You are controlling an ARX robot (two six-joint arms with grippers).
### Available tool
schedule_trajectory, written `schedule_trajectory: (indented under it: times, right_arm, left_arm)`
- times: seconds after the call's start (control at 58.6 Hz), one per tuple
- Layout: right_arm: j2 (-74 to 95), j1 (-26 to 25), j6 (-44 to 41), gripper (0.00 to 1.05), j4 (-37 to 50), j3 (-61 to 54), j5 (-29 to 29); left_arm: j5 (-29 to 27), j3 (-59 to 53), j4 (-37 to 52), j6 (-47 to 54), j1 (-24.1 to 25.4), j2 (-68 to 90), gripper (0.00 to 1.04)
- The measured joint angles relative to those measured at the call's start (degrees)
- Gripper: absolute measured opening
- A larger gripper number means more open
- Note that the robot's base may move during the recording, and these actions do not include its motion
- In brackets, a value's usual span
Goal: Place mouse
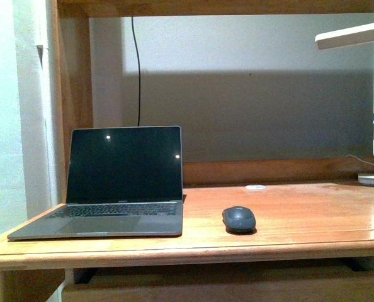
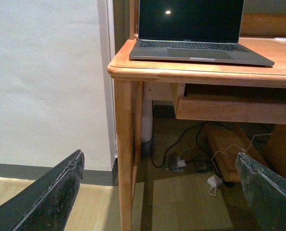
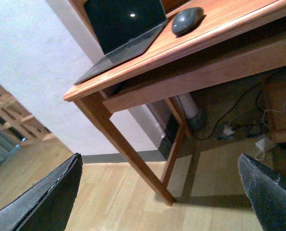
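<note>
The mouse, small, dark grey and domed, rests on the wooden desk just right of the open laptop. The right wrist view catches the mouse on the desktop, far above that arm. My left gripper hangs open below desk height, near the desk's corner leg, with only floor between its fingers. My right gripper is open too, low over the floor in front of the desk, holding nothing. Neither arm appears in the front view.
A small white disc lies at the back of the desk. A lamp base and lamp head stand at the right. Under the desk are a drawer, cables and a plug. The desk leg stands close by.
</note>
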Motion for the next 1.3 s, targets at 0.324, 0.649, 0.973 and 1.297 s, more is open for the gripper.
schedule_trajectory:
  times: [0.324,0.649,0.973,1.297]
  right_arm:
    - [-3.65,2.01,-27.43,0.39,-1.79,0.04,32.83]
    - [-3.23,-4.61,-29.18,0.03,-2.10,0.46,28.30]
    - [-3.21,-4.72,-29.24,0.07,-2.10,0.46,28.28]
    - [-3.21,-4.72,-29.27,0.66,-2.10,0.46,28.28]
  left_arm:
    - [0.00,0.00,0.00,0.02,0.04,-0.04,0.97]
    - [0.02,0.00,0.00,0.02,0.04,-0.04,0.97]
    - [0.02,0.00,0.00,0.02,0.04,-0.04,0.97]
    - [0.02,0.00,0.00,0.02,0.04,-0.04,0.97]
